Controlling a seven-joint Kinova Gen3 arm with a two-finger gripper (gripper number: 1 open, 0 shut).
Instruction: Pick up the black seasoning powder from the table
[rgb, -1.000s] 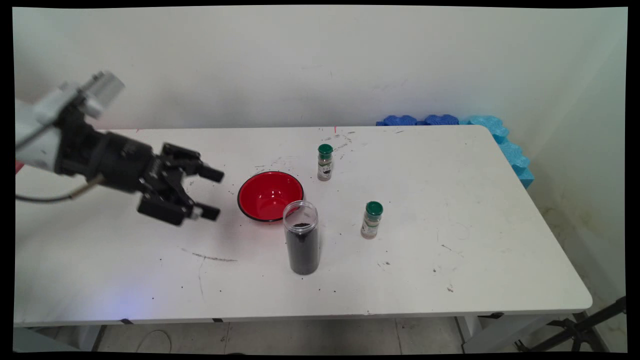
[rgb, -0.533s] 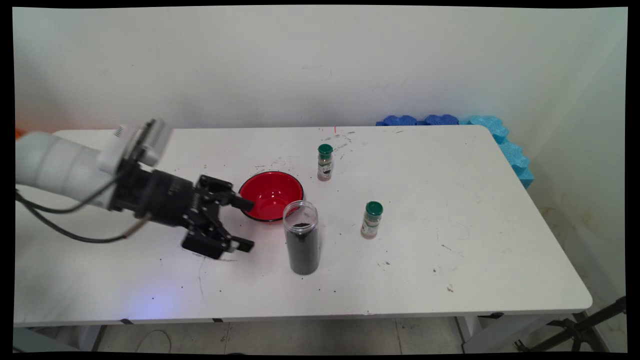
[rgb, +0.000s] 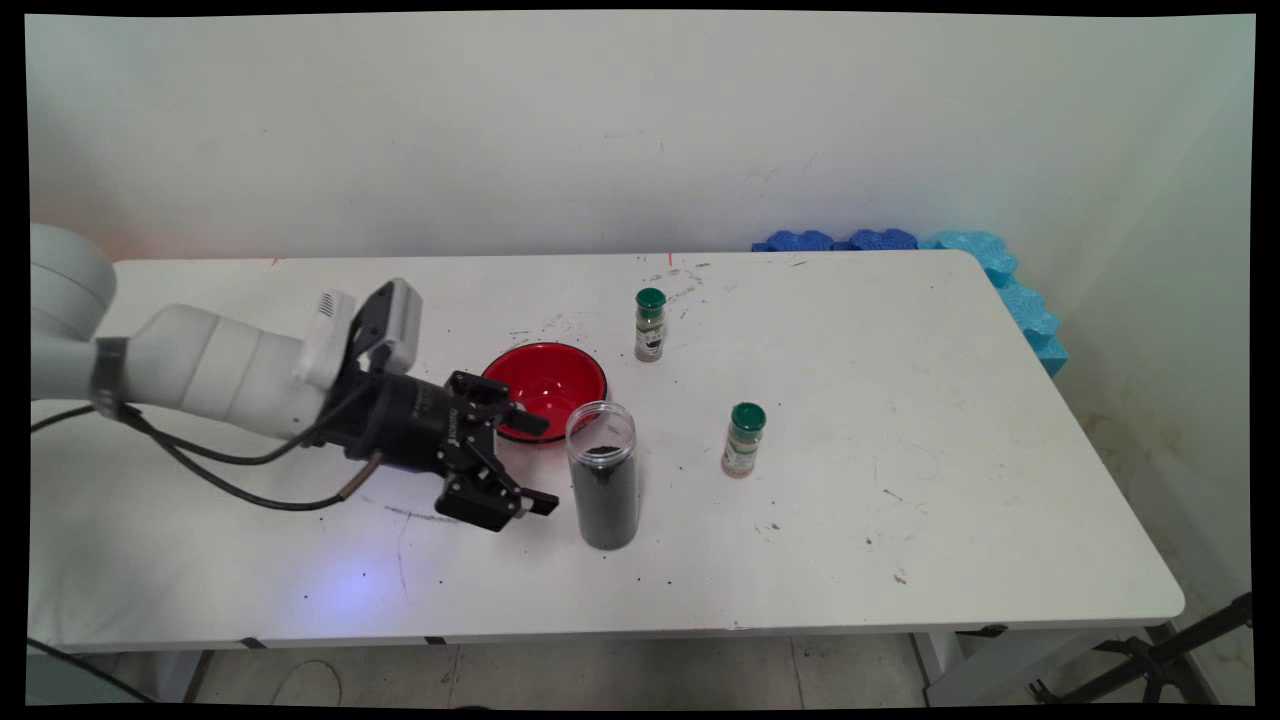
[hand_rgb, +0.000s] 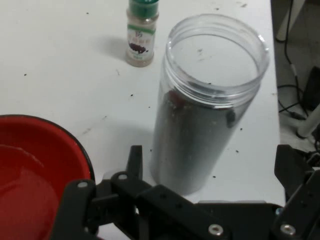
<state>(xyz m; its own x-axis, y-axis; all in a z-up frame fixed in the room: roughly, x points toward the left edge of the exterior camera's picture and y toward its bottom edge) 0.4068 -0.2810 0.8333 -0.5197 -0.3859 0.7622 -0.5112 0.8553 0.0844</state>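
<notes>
Left of centre in the main view, low over the white table (rgb: 900, 400): black gripper (rgb: 535, 462) at the end of the white arm (rgb: 210, 372), tilted about halfway down and pointing right, fingers spread wide and holding nothing. Just right of the fingertips, not touching: clear open-topped jar (rgb: 604, 475), upright, filled most of the way with dark grains. In the hand view, same jar (hand_rgb: 205, 107) in the middle, standing between the two spread fingers (hand_rgb: 134, 161) with bare table showing on either side. Behind the gripper's upper finger in the main view, just left of the jar's top: red bowl (rgb: 543, 390) with a dark rim, seen at lower left of the hand view (hand_rgb: 35, 170). Right of the jar, near it: small green-capped spice bottle (rgb: 743, 440), upright; at top centre of the hand view (hand_rgb: 141, 32). Further back, above centre: second green-capped bottle (rgb: 650, 325). At upper right, along the table's far corner: blue foam pieces (rgb: 1000, 275)
</notes>
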